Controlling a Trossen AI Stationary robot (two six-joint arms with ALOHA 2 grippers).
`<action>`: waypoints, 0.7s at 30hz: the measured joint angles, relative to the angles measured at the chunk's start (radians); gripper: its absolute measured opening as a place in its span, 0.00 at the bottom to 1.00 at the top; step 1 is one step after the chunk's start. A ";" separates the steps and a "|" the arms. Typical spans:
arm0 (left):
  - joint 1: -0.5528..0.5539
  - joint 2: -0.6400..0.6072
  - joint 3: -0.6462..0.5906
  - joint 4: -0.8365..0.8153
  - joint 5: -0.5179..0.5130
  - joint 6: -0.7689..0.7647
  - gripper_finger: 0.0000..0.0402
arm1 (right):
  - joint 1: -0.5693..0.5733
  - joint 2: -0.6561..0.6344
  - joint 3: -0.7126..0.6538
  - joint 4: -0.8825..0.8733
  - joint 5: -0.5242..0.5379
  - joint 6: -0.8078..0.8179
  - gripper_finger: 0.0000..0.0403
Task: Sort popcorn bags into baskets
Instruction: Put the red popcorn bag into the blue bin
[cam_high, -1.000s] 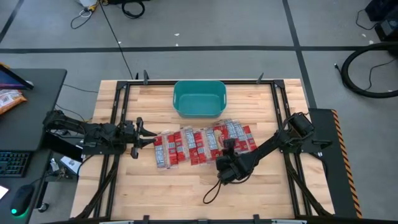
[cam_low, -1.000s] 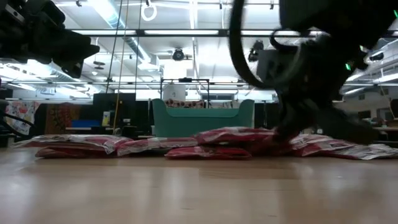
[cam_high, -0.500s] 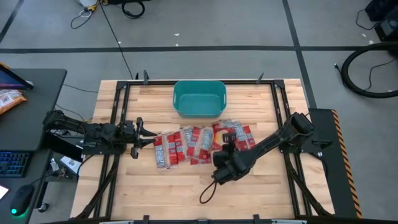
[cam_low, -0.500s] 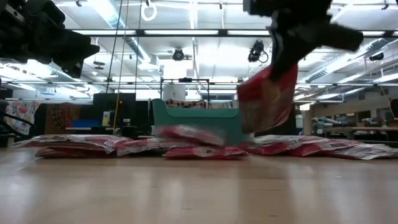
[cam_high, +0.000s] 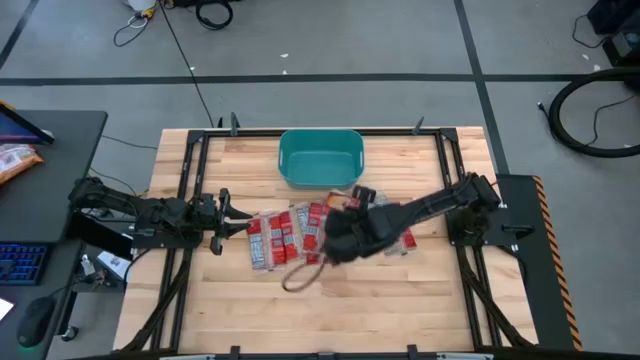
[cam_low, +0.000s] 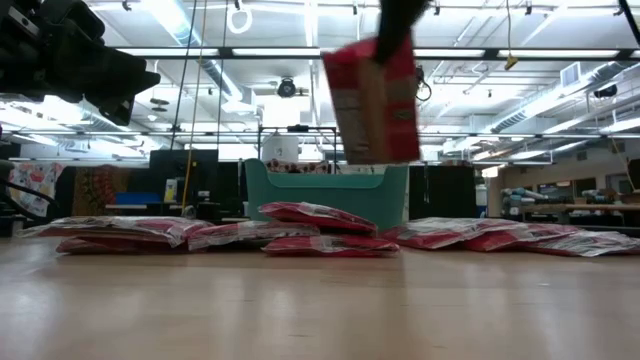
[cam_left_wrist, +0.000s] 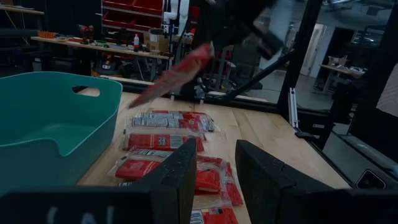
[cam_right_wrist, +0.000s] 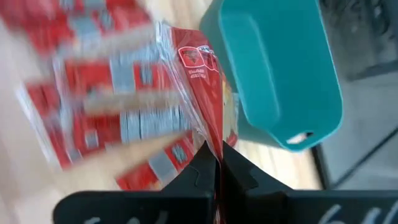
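Several red popcorn bags (cam_high: 290, 233) lie flat in a row on the wooden table, also seen in the low view (cam_low: 300, 228). The teal tub (cam_high: 320, 158) stands behind them near the far edge. My right gripper (cam_high: 342, 215) hovers over the row just in front of the tub, shut on one popcorn bag (cam_low: 372, 92). To the left of the row my left gripper (cam_high: 237, 222) waits, open (cam_left_wrist: 216, 150), touching nothing. My right gripper pinches one popcorn bag by its edge (cam_right_wrist: 211, 144) between the two shut fingers. The fingers come from above. Lifted clear of the table, the bag hangs below them, slightly tilted (cam_low: 372, 92), in front of the tub (cam_low: 325, 190).
Metal rails (cam_high: 190, 190) frame the table on all sides. A dark cable loop (cam_high: 300, 277) hangs from the right arm over the near part of the table. An orange snack bag (cam_high: 15, 160) lies on the side desk at the left.
My right gripper, shut on one popcorn bag from the row's right part, has risen and moved toward the table's left and far edge, toward the tub. The bag has been lifted clear of the row and now hangs above it.
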 joint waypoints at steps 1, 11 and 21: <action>0.000 0.000 0.000 0.000 0.000 0.000 0.29 | -0.019 0.000 0.020 0.014 -0.009 0.011 0.03; 0.000 0.000 0.000 0.000 0.000 0.000 0.29 | -0.268 0.000 0.125 0.082 -0.072 0.121 0.03; 0.000 0.000 0.000 0.000 0.000 0.000 0.29 | -0.479 0.000 0.123 0.190 -0.145 0.172 0.03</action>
